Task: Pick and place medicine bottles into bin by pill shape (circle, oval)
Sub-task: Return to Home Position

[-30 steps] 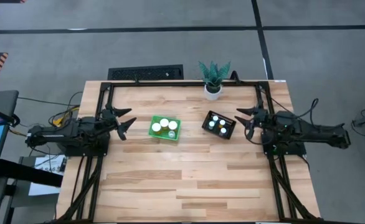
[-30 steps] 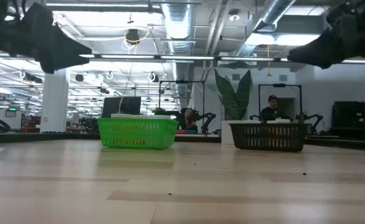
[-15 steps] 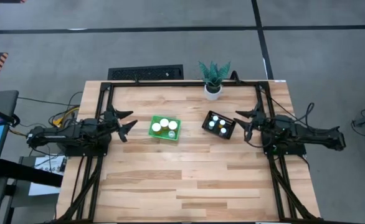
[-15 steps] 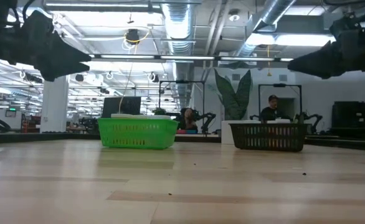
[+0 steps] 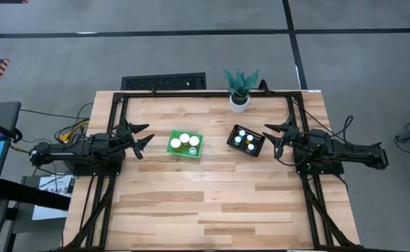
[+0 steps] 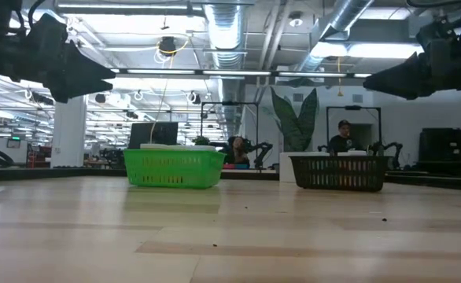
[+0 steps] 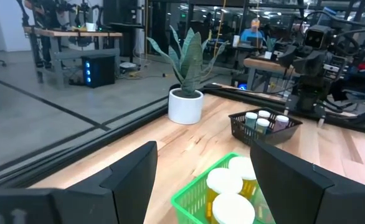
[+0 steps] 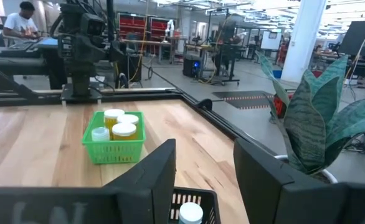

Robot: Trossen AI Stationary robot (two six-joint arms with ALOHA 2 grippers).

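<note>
Green plastic basket (image 5: 180,153) and black mesh basket (image 5: 231,142) hold the white-capped medicine bottles (image 5: 185,138), left gripper (image 5: 149,131) and right gripper (image 5: 266,132) hover beside them spread wide and empty, and a low swing could clip a rim.

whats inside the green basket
Four white-capped medicine bottles stand in the green basket: three wide, one narrower. Their pills' shape cannot be made out, and the basket's floor is hidden under them.
</note>
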